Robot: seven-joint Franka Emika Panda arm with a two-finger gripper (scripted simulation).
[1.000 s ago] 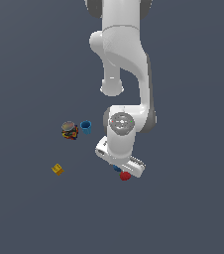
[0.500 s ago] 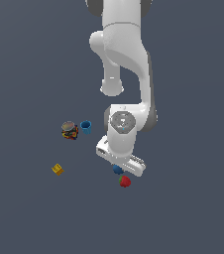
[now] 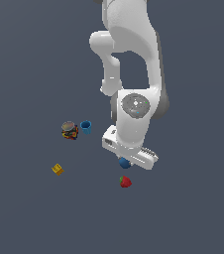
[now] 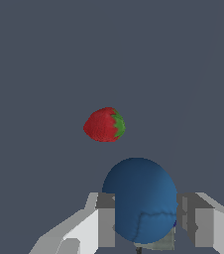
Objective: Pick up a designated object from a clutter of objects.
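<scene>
The dark-blue ball (image 3: 124,162) sits between my gripper's (image 3: 126,160) fingers, held above the floor. In the wrist view the ball (image 4: 140,198) fills the gap between the two fingers (image 4: 105,221), which press on both of its sides; my gripper (image 4: 146,221) is shut on it. The red strawberry (image 3: 125,182) lies on the floor just below the ball, apart from it, and it also shows in the wrist view (image 4: 104,124). The arm's hand hides the top of the ball in the exterior view.
A blue cup (image 3: 85,127) and a multicoloured can with a grey lid (image 3: 70,130) stand together toward the exterior view's left. A yellow cube (image 3: 58,169) lies alone further left and nearer. A greyish patch (image 4: 159,243) shows under the ball.
The gripper has risen with the blue ball in it, and the gap between the ball and the strawberry has grown. The strawberry has shifted a little, but the cup, can and cube have not moved.
</scene>
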